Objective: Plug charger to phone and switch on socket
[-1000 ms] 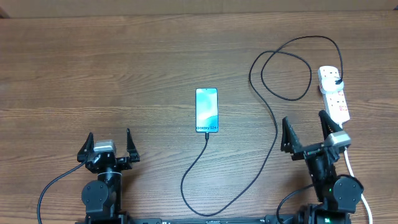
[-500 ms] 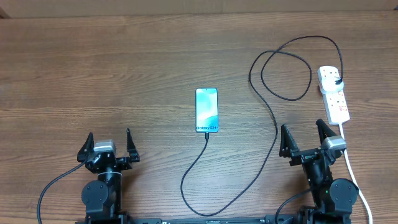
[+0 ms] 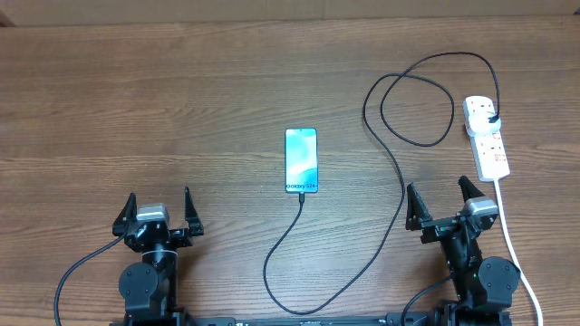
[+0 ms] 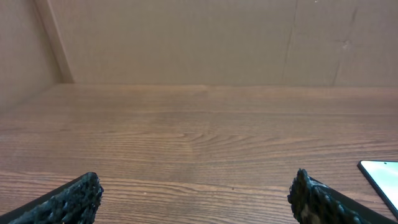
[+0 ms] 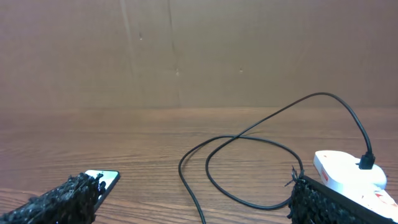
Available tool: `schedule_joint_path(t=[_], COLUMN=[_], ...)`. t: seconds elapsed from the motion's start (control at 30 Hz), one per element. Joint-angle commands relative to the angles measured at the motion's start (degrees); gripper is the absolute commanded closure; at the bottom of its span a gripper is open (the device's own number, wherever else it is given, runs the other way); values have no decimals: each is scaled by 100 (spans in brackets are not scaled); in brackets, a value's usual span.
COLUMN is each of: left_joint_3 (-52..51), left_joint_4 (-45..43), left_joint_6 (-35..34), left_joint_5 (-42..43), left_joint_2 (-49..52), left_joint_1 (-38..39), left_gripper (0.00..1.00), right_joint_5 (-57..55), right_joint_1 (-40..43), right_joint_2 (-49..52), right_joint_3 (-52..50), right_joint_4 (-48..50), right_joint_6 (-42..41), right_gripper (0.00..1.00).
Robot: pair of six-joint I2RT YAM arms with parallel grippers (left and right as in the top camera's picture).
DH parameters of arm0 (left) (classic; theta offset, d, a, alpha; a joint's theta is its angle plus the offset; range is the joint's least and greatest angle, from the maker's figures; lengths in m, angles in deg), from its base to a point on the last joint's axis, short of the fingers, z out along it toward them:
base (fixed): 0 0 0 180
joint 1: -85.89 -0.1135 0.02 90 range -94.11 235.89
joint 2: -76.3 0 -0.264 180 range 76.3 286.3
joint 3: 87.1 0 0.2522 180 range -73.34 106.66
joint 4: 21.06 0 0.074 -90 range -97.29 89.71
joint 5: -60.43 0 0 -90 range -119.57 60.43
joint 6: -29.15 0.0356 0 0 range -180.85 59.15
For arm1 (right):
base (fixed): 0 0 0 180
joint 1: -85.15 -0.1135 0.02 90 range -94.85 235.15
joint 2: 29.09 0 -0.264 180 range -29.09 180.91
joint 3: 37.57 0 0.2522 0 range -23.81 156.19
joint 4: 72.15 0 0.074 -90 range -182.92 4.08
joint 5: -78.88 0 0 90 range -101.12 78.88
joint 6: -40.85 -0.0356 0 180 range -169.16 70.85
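The white elongated power strip [image 3: 487, 138] lies close to the right edge of the brown wooden tabletop [image 3: 181, 81], about midway between the far and near edges. Its long axis runs from far to near, with the near end tilted slightly toward the right edge. The black plug [image 3: 490, 119] sits in an outlet near its far end, and small red markings show along the near half. They are too small to tell whether a switch is on.

From the plug the thin black charger cable [image 3: 400, 181] loops toward the far edge, then sweeps down to the near edge. It curls back up to the near short edge of the slim teal-screened smartphone [image 3: 301, 160] at the table's centre, where the tip appears seated.

The strip's thick white cord [image 3: 509, 237] trails toward the near right corner. It passes just beside the right gripper [image 3: 438, 190], whose fingers are spread wide and hold nothing.

The strip lies just ahead of this gripper and slightly toward the right edge, so the right arm is much the nearer for the switch. The left gripper [image 3: 159, 197] is equally wide and empty near the near left corner, well apart from everything.
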Motion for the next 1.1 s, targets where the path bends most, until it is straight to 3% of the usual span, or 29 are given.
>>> schedule_joint_path(t=[0.0, 0.5, 1.07], left_joint_3=[-20, -20, -20], left_joint_4=[-4, -4, -4], left_joint_6=[111, 109, 111], left_joint_5=[46, 46, 46], left_joint_2=[-55, -55, -55], left_joint_1=[-31, -33, -31], left_gripper=[0, 0, 0], right_joint_5=[-90, -564, -315], right_joint_1=[-50, -50, -50], right_joint_2=[-57, -57, -57], right_joint_3=[-61, -61, -61], right_joint_4=[17, -26, -13], right_joint_6=[39, -450, -52], right_gripper=[0, 0, 0])
